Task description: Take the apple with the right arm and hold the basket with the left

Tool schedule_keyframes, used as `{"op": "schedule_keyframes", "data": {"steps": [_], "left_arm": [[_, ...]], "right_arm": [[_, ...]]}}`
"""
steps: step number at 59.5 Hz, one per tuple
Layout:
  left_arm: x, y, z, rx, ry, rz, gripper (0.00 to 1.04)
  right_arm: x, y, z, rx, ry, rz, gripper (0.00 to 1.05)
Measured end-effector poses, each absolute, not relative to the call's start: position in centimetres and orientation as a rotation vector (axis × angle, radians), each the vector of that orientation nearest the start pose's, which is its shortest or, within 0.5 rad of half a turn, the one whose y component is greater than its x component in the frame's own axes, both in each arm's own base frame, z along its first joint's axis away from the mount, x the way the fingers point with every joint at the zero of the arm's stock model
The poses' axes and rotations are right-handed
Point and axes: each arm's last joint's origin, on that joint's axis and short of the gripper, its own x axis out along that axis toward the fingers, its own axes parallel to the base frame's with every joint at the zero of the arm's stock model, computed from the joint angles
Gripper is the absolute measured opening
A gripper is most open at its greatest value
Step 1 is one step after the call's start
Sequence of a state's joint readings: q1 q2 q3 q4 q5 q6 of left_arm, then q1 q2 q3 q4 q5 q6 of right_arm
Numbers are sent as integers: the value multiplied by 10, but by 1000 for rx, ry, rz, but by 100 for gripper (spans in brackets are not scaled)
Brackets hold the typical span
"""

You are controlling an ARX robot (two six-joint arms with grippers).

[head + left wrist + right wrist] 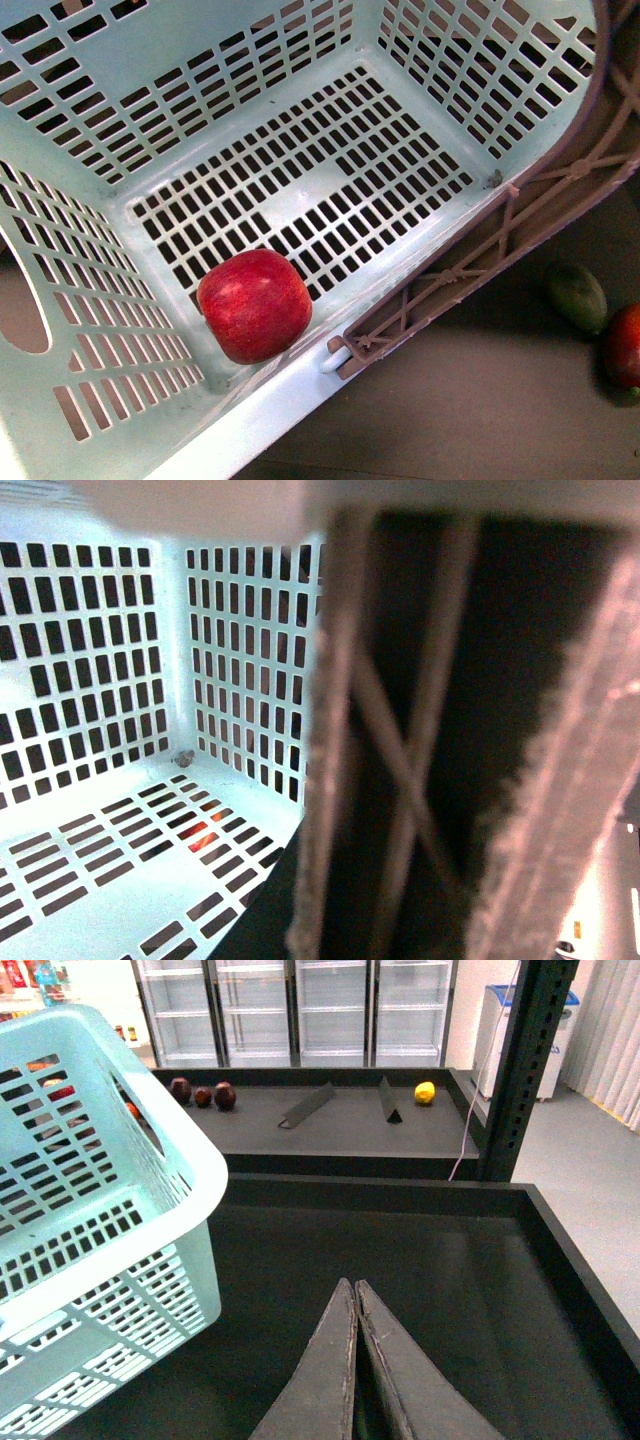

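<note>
The red apple point(253, 305) lies on the slotted floor of the light turquoise basket point(300, 130), in its near corner. The basket's brownish-mauve handle point(480, 250) with a white tie point(335, 360) hangs along the right wall. In the left wrist view the blurred handle point(400, 760) fills the picture beside the basket's inside point(90, 660); my left gripper is shut on the basket and its fingers do not show distinctly. My right gripper point(355, 1288) is shut with nothing in it, over the dark tray floor, to the right of the basket point(100, 1210) and outside it.
A dark green oval fruit point(577, 296) and a darker red fruit point(625, 345) lie on the dark surface right of the basket. The right wrist view shows the tray's raised rim point(570, 1250), a black post point(525, 1060) and a far shelf with fruit point(203, 1093).
</note>
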State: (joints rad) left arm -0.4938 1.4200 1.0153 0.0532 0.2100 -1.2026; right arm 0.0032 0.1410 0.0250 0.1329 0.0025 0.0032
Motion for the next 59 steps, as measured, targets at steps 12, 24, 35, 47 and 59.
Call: {"op": "schedule_keyframes", "data": {"steps": [12,24,35,47,59], "left_arm": [[278,-157,290,-1087,723,-392,15],[278,-157,290,-1088,724,-392,15],[278,-157,290,-1088,724,-393,15],[278,-157,290,-1087,724,-393,15],[278,-157,290,-1087,724,-393,15]], "right_arm": [[97,0,172,3,-20,1,2],[97,0,171,3,-19,1,2],[97,0,172,3,-19,1,17],[97,0,172,3,-20,1,52],[97,0,172,3,-20,1,84]]}}
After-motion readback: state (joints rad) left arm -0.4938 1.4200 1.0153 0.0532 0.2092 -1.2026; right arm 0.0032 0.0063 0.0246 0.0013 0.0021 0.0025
